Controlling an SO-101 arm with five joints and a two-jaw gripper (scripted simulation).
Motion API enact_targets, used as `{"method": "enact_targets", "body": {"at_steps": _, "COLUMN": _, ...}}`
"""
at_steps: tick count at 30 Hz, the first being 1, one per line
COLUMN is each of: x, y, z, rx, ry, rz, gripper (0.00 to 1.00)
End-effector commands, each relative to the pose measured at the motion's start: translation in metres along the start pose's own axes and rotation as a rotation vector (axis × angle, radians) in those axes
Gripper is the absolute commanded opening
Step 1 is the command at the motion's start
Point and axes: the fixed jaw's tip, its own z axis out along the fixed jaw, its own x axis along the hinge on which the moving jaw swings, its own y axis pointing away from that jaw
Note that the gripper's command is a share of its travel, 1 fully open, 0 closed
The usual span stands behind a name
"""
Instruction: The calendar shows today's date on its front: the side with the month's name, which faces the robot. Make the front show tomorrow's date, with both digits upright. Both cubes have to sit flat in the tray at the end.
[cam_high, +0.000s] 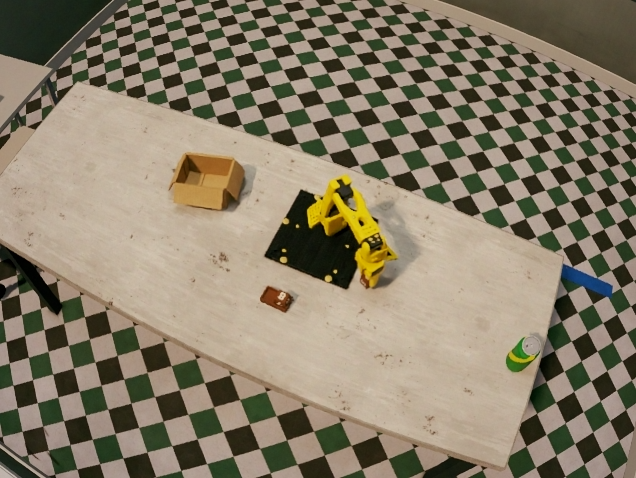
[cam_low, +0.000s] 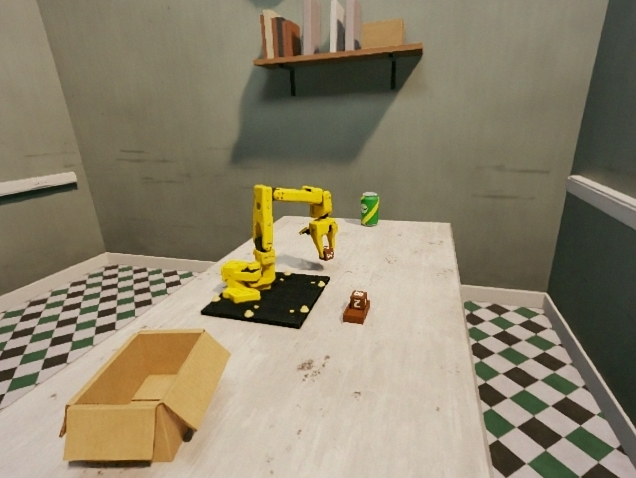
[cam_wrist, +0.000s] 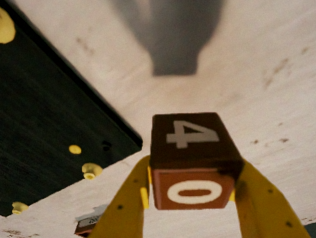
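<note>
My gripper (cam_high: 367, 283) (cam_low: 327, 252) (cam_wrist: 193, 192) is shut on a brown cube (cam_high: 364, 280) (cam_low: 329, 253) (cam_wrist: 192, 145) and holds it above the table, just off the black mat's corner. In the wrist view the cube shows a sideways 4 on its upper dark face and a sideways 0 on the face nearer the camera. The brown tray (cam_high: 268, 296) (cam_low: 354, 316) (cam_wrist: 83, 230) stands apart from the gripper. The other cube (cam_high: 282, 297) (cam_low: 358, 300) sits in its half away from the exterior camera, with an 8 on top and a 2 towards that camera. The tray's front digits are hidden or too small to read.
The arm's base stands on a black mat (cam_high: 308, 251) (cam_low: 272, 313) (cam_wrist: 40, 110) with yellow spots. An open cardboard box (cam_high: 199, 196) (cam_low: 110, 431) stands in front of the mat, away from the held cube. A green can (cam_high: 521, 354) (cam_low: 369, 209) stands near the table's far end.
</note>
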Motion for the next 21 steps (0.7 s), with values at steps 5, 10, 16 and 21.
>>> {"method": "enact_targets", "body": {"at_steps": 5, "x": -0.0021, "y": 0.0014, "z": 0.0054, "rx": -0.01, "ry": -0.003, "rz": -0.001, "gripper": 0.0}}
{"method": "enact_targets", "body": {"at_steps": 10, "x": -0.0021, "y": 0.0014, "z": 0.0058, "rx": -0.01, "ry": -0.003, "rz": -0.001, "gripper": 0.0}}
{"method": "enact_targets", "body": {"at_steps": 16, "x": -0.0021, "y": 0.0014, "z": 0.0095, "rx": -0.01, "ry": -0.003, "rz": -0.001, "gripper": 0.0}}
{"method": "enact_targets", "body": {"at_steps": 21, "x": -0.0022, "y": 0.0015, "z": 0.0114, "rx": -0.01, "ry": -0.003, "rz": -0.001, "gripper": 0.0}}
